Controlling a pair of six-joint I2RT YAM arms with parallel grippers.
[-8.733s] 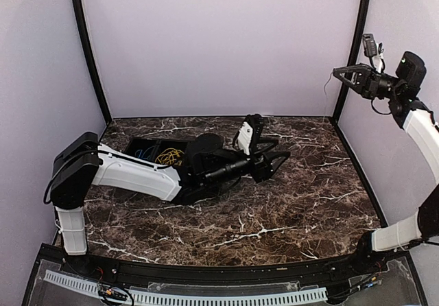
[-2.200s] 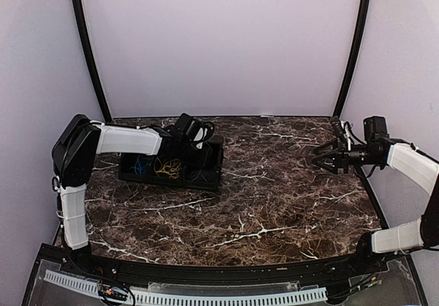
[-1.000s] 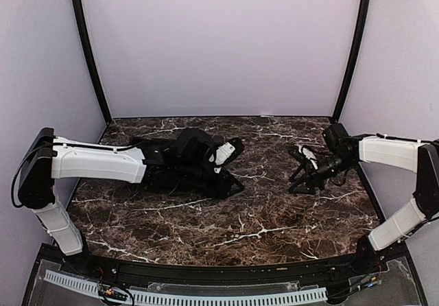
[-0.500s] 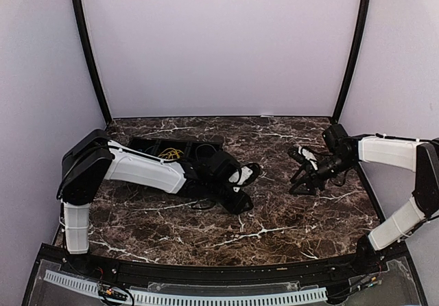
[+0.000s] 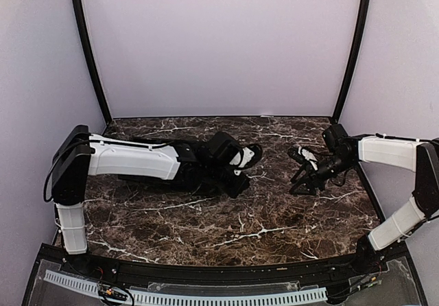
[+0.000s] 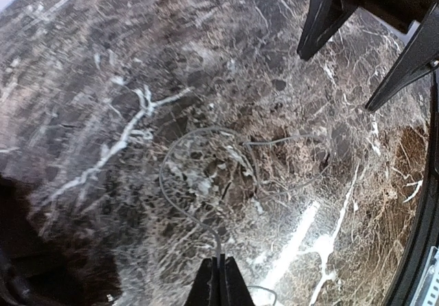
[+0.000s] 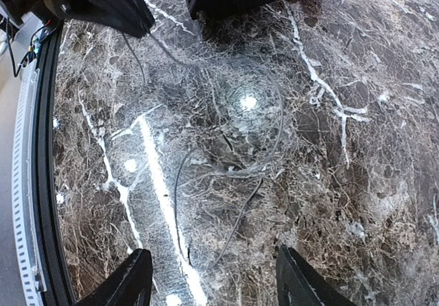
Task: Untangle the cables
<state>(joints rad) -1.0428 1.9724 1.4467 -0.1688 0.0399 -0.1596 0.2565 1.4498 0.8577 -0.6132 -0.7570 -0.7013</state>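
- My left arm [image 5: 130,158] lay stretched low over the desk [image 5: 274,217]. It reached from the left side toward the centre, with the forearm almost level with the surface.
- My left gripper [image 6: 219,272] was pinched fully together on one end of the cable [image 6: 218,243]. The strand left the fingertips and hung down toward the desk.
- My right arm [image 5: 387,148] reached in from the right side with the wrist bent downward.
- My right gripper [image 7: 212,251] was spread wide and held nothing. It hung over the cable, both fingers angled toward the desk.
- The cable hung from my left fingertips between the two grippers, near the centre. It was one thin, dark-grey, flexible wire in a loose open loop, with further curved runs crossing it.
- The desk was dark-brown stone-patterned material with white veins. It was glossy enough to show bright lamp reflections.
- The fingers of both grippers were matte black and tapered to narrow tips.
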